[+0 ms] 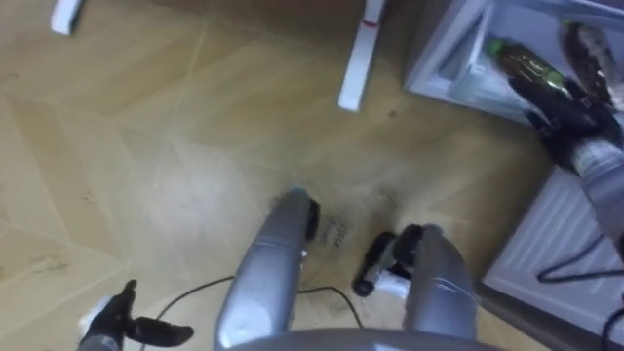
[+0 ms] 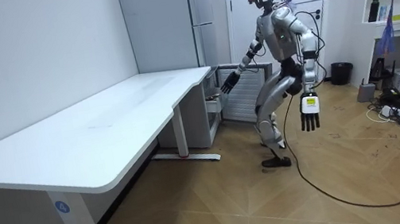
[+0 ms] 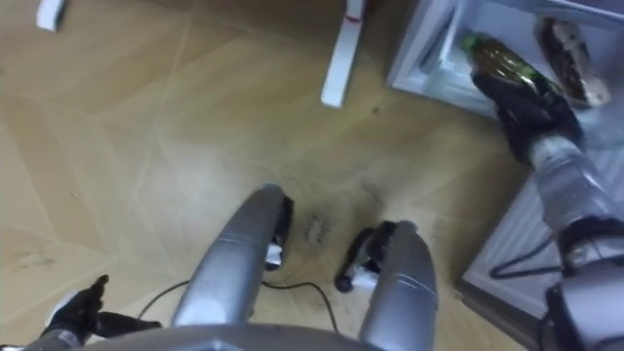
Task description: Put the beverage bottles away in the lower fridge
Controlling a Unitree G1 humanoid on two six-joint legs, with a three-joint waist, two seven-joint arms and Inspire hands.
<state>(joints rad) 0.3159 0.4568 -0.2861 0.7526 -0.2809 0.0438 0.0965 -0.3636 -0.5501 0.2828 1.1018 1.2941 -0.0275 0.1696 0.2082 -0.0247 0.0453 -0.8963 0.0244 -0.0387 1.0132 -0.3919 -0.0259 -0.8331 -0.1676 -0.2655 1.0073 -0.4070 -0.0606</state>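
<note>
I stand bent forward at the open lower fridge [image 1: 450,60], its pale compartment at the upper right of the eye views. A green drink bottle [image 1: 525,61] lies tilted inside the opening. My right hand [image 1: 564,109] reaches in from the right, its dark fingers open at the bottle's near end. A brownish wrapped package lies deeper in the compartment, to the right of the bottle. My left hand [image 1: 115,317] hangs low at the lower left over the floor, fingers spread, holding nothing. In the room view the right hand [image 2: 229,83] stretches toward the fridge [image 2: 209,14] and the left hand [image 2: 309,115] hangs down.
The fridge's ribbed white door [image 1: 561,234] stands open at my right. A white table foot [image 1: 359,58] lies on the wooden floor left of the fridge. The long white table [image 2: 106,127] fills the room view's left. Cables trail on the floor behind me.
</note>
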